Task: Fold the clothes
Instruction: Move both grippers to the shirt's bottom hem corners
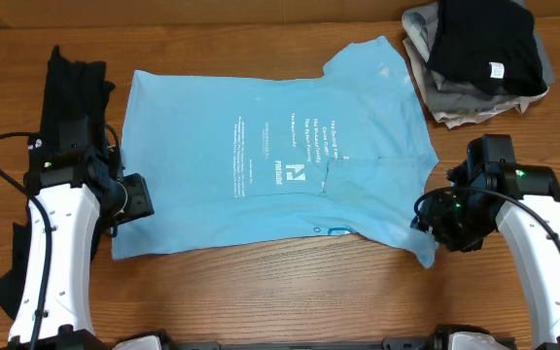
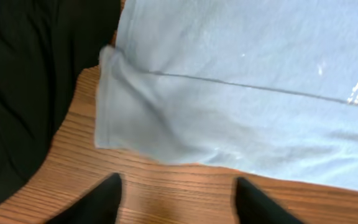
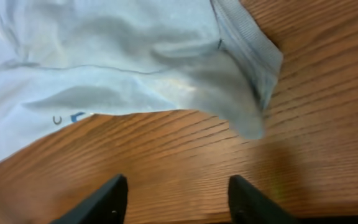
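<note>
1. Light blue T-shirt [image 1: 261, 117]: spread flat on the wooden table [image 1: 261, 292], print facing up.
2. Left gripper [image 2: 176, 190]: fingers parted and empty, just short of the shirt's hem corner; black garment [image 2: 30, 81] alongside.
3. Right gripper [image 3: 176, 186]: likewise unclenched, near the sleeve edge, apparently not touching it.

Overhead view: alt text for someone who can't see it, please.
A light blue T-shirt lies spread on a table, the left gripper and right gripper at its lower corners. A black garment lies left, a clothes pile top right.
</note>
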Tool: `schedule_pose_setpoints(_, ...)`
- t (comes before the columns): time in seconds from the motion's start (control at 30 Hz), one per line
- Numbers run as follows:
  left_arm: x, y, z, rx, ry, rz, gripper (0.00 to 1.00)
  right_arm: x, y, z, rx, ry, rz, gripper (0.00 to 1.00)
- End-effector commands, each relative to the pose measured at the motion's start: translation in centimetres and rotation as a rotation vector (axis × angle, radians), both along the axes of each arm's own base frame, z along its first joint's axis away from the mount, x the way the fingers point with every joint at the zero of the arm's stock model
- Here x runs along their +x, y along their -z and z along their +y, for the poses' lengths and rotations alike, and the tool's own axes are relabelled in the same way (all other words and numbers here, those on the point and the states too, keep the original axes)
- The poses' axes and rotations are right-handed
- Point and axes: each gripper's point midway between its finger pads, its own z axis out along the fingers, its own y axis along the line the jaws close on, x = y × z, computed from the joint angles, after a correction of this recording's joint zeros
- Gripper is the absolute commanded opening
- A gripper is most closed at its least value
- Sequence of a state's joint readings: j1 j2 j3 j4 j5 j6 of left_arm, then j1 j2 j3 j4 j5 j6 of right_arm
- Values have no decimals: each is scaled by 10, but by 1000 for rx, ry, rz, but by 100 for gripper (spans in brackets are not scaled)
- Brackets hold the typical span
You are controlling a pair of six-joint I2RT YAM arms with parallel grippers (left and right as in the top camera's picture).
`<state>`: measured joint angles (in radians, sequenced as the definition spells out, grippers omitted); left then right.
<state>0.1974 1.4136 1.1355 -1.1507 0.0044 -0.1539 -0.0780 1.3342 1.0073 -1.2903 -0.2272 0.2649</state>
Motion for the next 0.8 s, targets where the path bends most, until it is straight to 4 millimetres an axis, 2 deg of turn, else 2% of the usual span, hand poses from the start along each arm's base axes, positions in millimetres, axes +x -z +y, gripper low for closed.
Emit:
schedule_pose_setpoints(0.0,1,-3,4,16,-7,-20,70,8,-4,-3,-13,27,-43,60)
schedule_pose_setpoints(0.13,20,-7,7,30,-7,-99,80,44,-12,-5,-24,-7,-198,67)
schedule_pose_setpoints(0.3,61,-21,4,15,61,-278,85,90,-19,-8,-59,-110,-400,70)
schedule_pose_setpoints(0.47,93,-31,-5,-12,171,-406,89,118,-8,-10,-71,-133,-450,70)
schedule_pose_setpoints(0.6,99,-18,-6,-30,180,-387,89,125,8,-8,-52,-150,-424,70)
schedule_pose_setpoints(0.77,83,5,-14,-90,177,-273,80,122,10,-6,-41,-152,-410,70)
